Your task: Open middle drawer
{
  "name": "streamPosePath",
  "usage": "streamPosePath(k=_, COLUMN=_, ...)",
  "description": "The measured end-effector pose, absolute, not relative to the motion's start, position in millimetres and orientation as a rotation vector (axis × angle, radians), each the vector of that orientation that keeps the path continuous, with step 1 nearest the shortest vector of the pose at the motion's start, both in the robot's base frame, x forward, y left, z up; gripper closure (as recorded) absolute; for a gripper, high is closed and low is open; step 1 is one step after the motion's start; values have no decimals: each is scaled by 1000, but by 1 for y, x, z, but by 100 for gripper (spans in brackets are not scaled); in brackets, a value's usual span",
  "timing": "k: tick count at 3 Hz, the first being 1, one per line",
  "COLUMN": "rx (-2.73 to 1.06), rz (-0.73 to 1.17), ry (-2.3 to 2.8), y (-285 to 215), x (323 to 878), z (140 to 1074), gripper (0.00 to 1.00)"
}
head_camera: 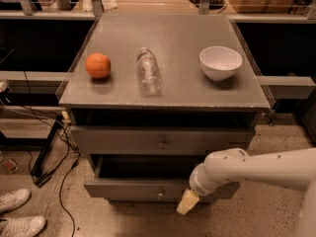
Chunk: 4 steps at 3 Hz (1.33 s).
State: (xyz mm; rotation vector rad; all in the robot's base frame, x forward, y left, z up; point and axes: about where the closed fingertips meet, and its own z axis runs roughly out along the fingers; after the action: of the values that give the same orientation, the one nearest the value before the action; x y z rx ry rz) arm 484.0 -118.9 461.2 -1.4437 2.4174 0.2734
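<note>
Camera view: grey cabinet (177,43) top carries an orange (98,65), a clear plastic bottle (148,71) lying on its side, and a white bowl (220,62). The top drawer (118,141) front sits below. The middle drawer (123,188) under it stands pulled out, dark inside showing, knob (160,195) centred. The cream-tipped gripper (187,202) hangs at that drawer front's lower edge, just right of the knob. It is released; can't tell if it is touching. White shoes (15,200) on the floor at left.
</note>
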Motion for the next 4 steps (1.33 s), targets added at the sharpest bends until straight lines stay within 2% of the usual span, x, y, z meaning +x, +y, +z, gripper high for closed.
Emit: streamPosePath(k=4, rx=-1524, rz=284, ry=2430, y=-127, x=478, z=413, gripper=0)
